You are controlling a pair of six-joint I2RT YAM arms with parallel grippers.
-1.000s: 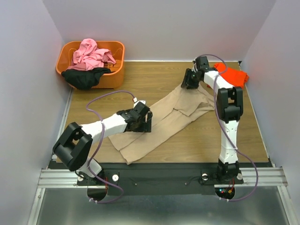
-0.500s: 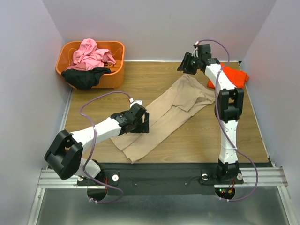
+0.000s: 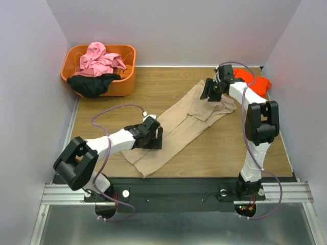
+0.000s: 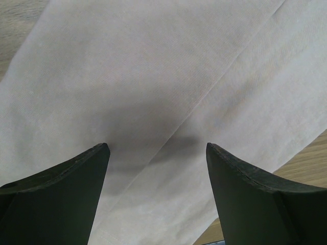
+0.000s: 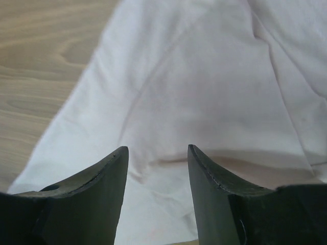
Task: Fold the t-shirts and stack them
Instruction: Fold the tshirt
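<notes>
The tan t-shirt (image 3: 184,125) lies as a long diagonal strip on the wooden table (image 3: 245,148), from near left to far right. My left gripper (image 3: 153,137) is open, low over its near left part; the cloth (image 4: 153,76) fills the left wrist view between the spread fingers. My right gripper (image 3: 210,91) is open over the shirt's far end, with wrinkled cloth (image 5: 204,76) under it. The orange-red t-shirt (image 3: 254,82) lies bunched at the far right. The pink t-shirt (image 3: 98,58) and the black t-shirt (image 3: 92,84) are in the basket.
The orange plastic basket (image 3: 125,76) stands at the far left corner. Walls close in the table on the left, back and right. Bare wood shows between the basket and the tan shirt and along the near right.
My right gripper lifted toward the back wall, then came down over the shirt's far end. The shirt's far part was drawn toward the back wall. My left gripper shifted slightly toward the near edge.
</notes>
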